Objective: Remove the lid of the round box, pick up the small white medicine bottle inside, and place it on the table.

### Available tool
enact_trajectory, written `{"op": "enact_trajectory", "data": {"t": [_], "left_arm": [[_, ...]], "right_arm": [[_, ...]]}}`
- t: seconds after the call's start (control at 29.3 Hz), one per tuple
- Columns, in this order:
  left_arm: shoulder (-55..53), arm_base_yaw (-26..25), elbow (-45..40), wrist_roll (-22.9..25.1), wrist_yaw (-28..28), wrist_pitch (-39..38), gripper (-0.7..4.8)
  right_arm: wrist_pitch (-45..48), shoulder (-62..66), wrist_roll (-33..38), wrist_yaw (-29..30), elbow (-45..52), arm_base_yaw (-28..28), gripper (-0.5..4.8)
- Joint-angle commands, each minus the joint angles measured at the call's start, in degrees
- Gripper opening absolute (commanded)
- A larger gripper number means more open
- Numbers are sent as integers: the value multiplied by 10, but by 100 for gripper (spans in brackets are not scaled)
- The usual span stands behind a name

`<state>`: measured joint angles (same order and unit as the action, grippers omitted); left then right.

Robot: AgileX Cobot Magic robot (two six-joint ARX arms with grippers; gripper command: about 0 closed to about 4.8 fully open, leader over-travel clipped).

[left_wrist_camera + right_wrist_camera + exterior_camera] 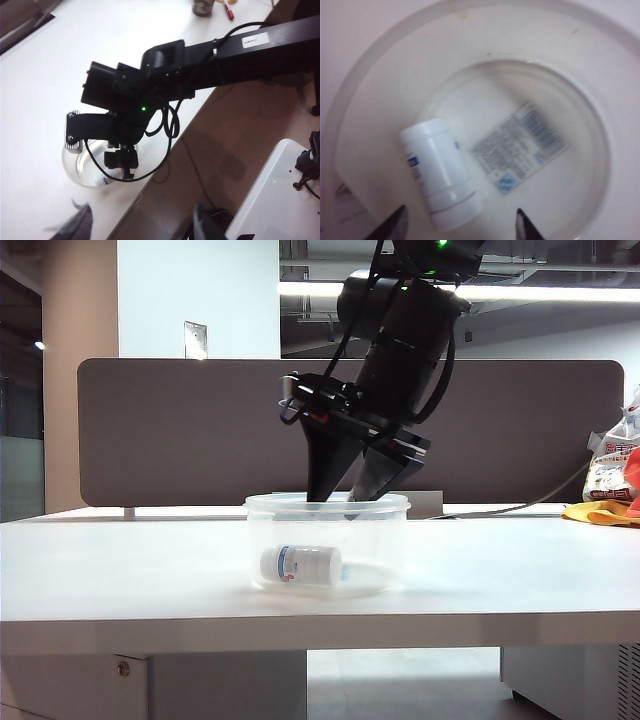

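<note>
The round box (326, 545) stands open on the white table (120, 570) with no lid on it. Inside, the small white medicine bottle (300, 564) lies on its side on the floor of the box. My right gripper (343, 498) reaches down through the rim, open. In the right wrist view its fingertips (395, 222) straddle the bottle's (440, 172) cap end without touching it. My left gripper (142, 225) hangs open and empty over the table's edge, away from the box (82, 170). A faint translucent edge beside its finger may be the lid; I cannot tell.
A dark brown partition (200, 430) runs behind the table. Snack bags and an orange cloth (612, 490) lie at the far right. In the left wrist view a white case (280, 200) sits off the table, and small items (205, 6) stand at the far end.
</note>
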<state>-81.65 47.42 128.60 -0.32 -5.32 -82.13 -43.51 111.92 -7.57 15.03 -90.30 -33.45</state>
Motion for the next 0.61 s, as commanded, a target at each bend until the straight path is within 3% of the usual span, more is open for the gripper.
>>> {"op": "enact_trajectory", "data": {"t": [0.03,0.61], "left_arm": [[1,-1,1,-1,2,-1,263],[3,-1,1,-1,3,-1,263]], "right_arm": [[-2,-4,1,2,-3,-12,271],[-21,44,-3,-16,-2,-28,271]]}}
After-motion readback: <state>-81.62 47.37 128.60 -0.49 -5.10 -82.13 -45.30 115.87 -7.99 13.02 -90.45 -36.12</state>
